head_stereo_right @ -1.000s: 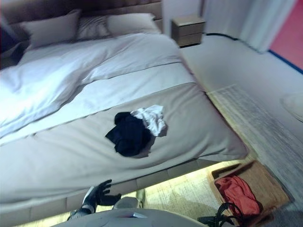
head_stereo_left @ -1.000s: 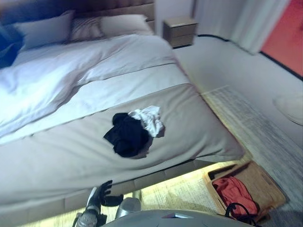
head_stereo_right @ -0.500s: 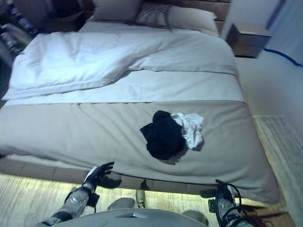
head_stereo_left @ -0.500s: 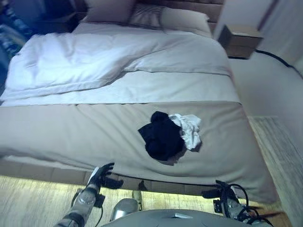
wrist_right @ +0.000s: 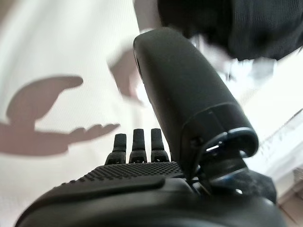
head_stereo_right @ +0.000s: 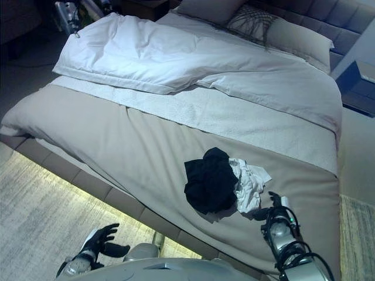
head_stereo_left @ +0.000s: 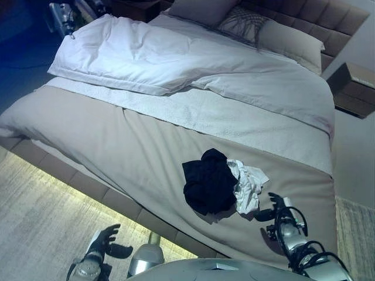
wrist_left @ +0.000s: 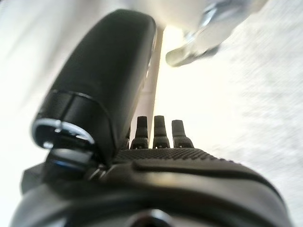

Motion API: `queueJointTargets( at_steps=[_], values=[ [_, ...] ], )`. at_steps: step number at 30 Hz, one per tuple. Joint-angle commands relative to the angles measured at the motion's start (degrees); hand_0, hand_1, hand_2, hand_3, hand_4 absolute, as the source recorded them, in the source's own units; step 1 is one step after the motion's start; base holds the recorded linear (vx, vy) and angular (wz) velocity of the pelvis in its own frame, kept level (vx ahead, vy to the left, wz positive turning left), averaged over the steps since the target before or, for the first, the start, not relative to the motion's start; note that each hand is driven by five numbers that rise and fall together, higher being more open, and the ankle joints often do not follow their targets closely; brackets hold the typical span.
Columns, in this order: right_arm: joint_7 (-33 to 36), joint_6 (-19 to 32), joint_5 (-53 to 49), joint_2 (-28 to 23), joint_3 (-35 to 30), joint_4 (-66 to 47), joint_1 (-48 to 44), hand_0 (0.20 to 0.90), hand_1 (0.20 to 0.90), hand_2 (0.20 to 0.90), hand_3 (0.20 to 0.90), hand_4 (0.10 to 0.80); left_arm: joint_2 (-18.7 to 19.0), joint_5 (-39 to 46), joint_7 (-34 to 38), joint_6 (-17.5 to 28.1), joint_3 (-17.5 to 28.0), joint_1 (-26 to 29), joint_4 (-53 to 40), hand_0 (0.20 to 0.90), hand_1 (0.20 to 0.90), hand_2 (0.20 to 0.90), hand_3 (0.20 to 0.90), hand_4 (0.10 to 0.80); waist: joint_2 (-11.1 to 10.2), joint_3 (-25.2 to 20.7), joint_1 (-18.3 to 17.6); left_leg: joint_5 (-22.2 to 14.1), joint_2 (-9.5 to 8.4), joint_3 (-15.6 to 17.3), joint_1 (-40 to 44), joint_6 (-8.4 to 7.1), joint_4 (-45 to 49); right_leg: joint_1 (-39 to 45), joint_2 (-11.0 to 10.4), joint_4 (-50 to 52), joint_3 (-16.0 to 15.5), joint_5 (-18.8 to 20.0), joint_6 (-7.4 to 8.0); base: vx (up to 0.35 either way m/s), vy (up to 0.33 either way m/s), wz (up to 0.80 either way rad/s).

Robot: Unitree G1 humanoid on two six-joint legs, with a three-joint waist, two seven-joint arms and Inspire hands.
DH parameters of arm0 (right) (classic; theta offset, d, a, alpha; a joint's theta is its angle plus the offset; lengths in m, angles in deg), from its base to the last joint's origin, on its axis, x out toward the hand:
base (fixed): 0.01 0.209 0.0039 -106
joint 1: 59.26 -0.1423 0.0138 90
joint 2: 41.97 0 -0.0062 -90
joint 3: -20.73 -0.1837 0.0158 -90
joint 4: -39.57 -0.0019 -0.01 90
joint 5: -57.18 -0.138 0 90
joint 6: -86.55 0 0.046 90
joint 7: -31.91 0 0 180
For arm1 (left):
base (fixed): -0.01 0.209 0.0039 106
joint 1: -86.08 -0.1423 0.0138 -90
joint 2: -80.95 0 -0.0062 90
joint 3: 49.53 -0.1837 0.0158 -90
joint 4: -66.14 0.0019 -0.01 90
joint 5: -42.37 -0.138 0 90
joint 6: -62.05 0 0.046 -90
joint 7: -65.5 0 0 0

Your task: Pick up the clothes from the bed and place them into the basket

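A black garment [head_stereo_left: 208, 186] and a white garment [head_stereo_left: 249, 186] lie bunched together on the beige bed cover [head_stereo_left: 117, 146], near the bed's foot. My right hand [head_stereo_left: 274, 212] is open and empty. It hovers over the cover just beside the white garment, apart from it. In the right wrist view the black garment [wrist_right: 258, 23] and the white garment [wrist_right: 246, 70] lie just past my thumb [wrist_right: 189, 90]. My left hand [head_stereo_left: 103, 239] is open and empty, low over the floor in front of the bed; it also shows in the left wrist view [wrist_left: 161, 132].
A white duvet [head_stereo_left: 146, 58] and pillows [head_stereo_left: 246, 23] cover the head half of the bed. A nightstand [head_stereo_left: 354, 88] stands at the far right. A pale rug [head_stereo_left: 41, 216] lies on the floor along the lit bed edge [head_stereo_left: 88, 184].
The camera has swung, so the whole picture shifted and the basket left the view. My right hand has risen over the bed beside the white garment. The clothes have not moved.
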Motion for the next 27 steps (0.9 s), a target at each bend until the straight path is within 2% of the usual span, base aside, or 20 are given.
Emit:
queueJointTargets(
  at_steps=[1,6,9,14,15,16,20,22,23,24,25,27],
  values=[
    [4.22,-0.85,-0.64,-7.81,0.07,-0.35,-7.50,0.900,0.900,0.900,0.900,0.800,0.55,1.40,0.60,2.85,0.73,5.43,0.40,0.900,0.900,0.900,0.900,0.800,3.73,1.96,2.98,-3.29,1.60,3.49,-2.58,-0.82,2.69,-4.67,0.49,8.54,-0.57,-2.57,-0.23,-0.098,-0.115,0.22],
    [4.41,-3.32,-2.82,-11.07,1.18,0.48,-14.71,0.900,0.900,0.900,0.900,0.800,1.56,2.60,-0.65,3.91,0.00,7.30,-0.67,0.900,0.900,0.900,0.900,0.800,5.60,6.15,4.84,-2.35,1.62,0.70,-8.58,-1.97,6.32,-8.20,0.12,10.54,-2.65,-3.28,-1.51,-0.072,-0.092,0.22],
    [4.92,-3.14,-4.56,-13.92,1.96,1.66,-19.12,0.900,0.900,0.900,0.900,0.800,2.39,4.03,-0.84,4.48,-0.73,7.92,-3.18,0.900,0.900,0.900,0.900,0.800,8.03,10.14,5.95,-2.00,0.95,-1.16,-14.71,-2.58,10.62,-13.30,-0.53,13.81,-3.87,-3.55,-2.74,-0.071,-0.070,0.17],
    [5.56,-5.31,-4.99,-16.40,3.21,3.54,-24.19,0.900,0.900,0.900,0.900,0.800,3.73,3.50,-0.20,4.89,-0.89,7.73,-5.32,0.900,0.900,0.900,0.900,0.800,10.26,13.38,6.69,-1.40,0.25,-1.73,-23.37,-2.68,16.65,-21.55,-1.76,19.86,-4.78,-4.10,-4.02,-0.015,-0.060,0.05],
    [5.58,-5.62,-5.10,-16.60,3.37,3.70,-24.67,0.900,0.900,0.900,0.900,0.800,3.88,3.70,-0.25,4.96,-0.85,7.77,-5.47,0.900,0.900,0.900,0.900,0.800,10.37,13.60,6.74,-1.39,0.26,-1.63,-24.17,-2.65,17.09,-22.33,-1.88,20.37,-4.93,-4.13,-4.05,0.050,-0.119,0.00],
    [5.71,-6.71,-5.57,-17.34,3.96,4.26,-26.16,0.900,0.900,0.900,0.900,0.800,4.36,4.42,-0.20,4.71,-0.57,7.89,-6.08,0.900,0.900,0.900,0.900,0.800,10.63,14.22,6.99,-3.18,0.32,-1.83,-25.88,-2.92,18.87,-24.22,-1.99,22.55,-4.42,-5.78,-3.53,0.048,-0.092,-0.01],
    [4.43,-8.50,-6.03,-18.36,5.27,6.28,-30.24,0.900,0.900,0.900,0.900,0.800,5.82,4.89,0.16,3.86,0.50,7.90,-7.48,0.900,0.900,0.900,0.900,0.800,11.79,15.90,7.49,-3.36,-0.25,-1.61,-32.14,-1.94,23.11,-30.78,-2.93,28.16,-4.51,-6.65,-3.88,-0.027,-0.076,0.09],
    [0.14,-8.22,-7.74,-19.31,6.13,7.33,-33.34,0.900,0.900,0.900,0.900,0.800,6.91,6.03,-0.24,3.15,1.39,7.87,-7.82,0.900,0.900,0.900,0.900,0.800,12.82,16.77,7.70,-3.88,-0.61,-1.83,-35.58,-1.20,26.57,-34.59,-3.44,32.47,-4.02,-7.92,-4.42,-0.003,0.001,-0.02],
    [-0.90,-7.91,-8.17,-19.36,6.55,7.58,-33.94,0.547,0.547,0.547,0.488,0.388,7.15,6.18,-0.60,3.04,1.61,7.72,-7.93,0.900,0.900,0.900,0.900,0.800,13.11,16.87,7.75,-4.04,-0.62,-1.97,-36.15,-1.02,27.23,-35.34,-3.51,33.48,-3.85,-8.27,-4.54,0.011,0.011,-0.08],
    [-1.17,-7.51,-8.03,-19.32,6.60,7.73,-34.12,0.420,0.420,0.420,0.340,0.240,7.26,6.17,-0.82,3.05,1.71,7.76,-7.95,0.900,0.900,0.900,0.900,0.800,13.18,16.91,7.73,-4.09,-0.59,-1.99,-36.39,-0.94,27.44,-35.62,-3.49,33.79,-3.75,-8.39,-4.59,0.018,0.006,-0.08],
    [-1.51,-6.64,-8.07,-19.31,6.74,7.71,-34.35,0.300,0.300,0.300,0.200,0.100,7.43,5.84,-1.45,3.14,1.97,7.69,-8.12,0.900,0.900,0.900,0.900,0.800,13.30,16.94,7.68,-4.12,-0.51,-2.03,-36.59,-0.89,27.56,-35.72,-3.24,33.97,-3.65,-8.60,-4.71,0.021,0.001,-0.06],
    [-1.67,-4.46,-9.61,-19.23,6.50,7.49,-34.18,0.300,0.300,0.300,0.200,0.100,7.63,6.14,-1.73,3.29,2.14,7.43,-8.74,0.900,0.900,0.900,0.900,0.800,13.43,16.96,7.55,-3.99,-0.30,-1.96,-36.17,-1.02,27.31,-35.03,-2.74,33.76,-3.57,-8.90,-4.88,0.036,0.006,0.02]
  ],
)
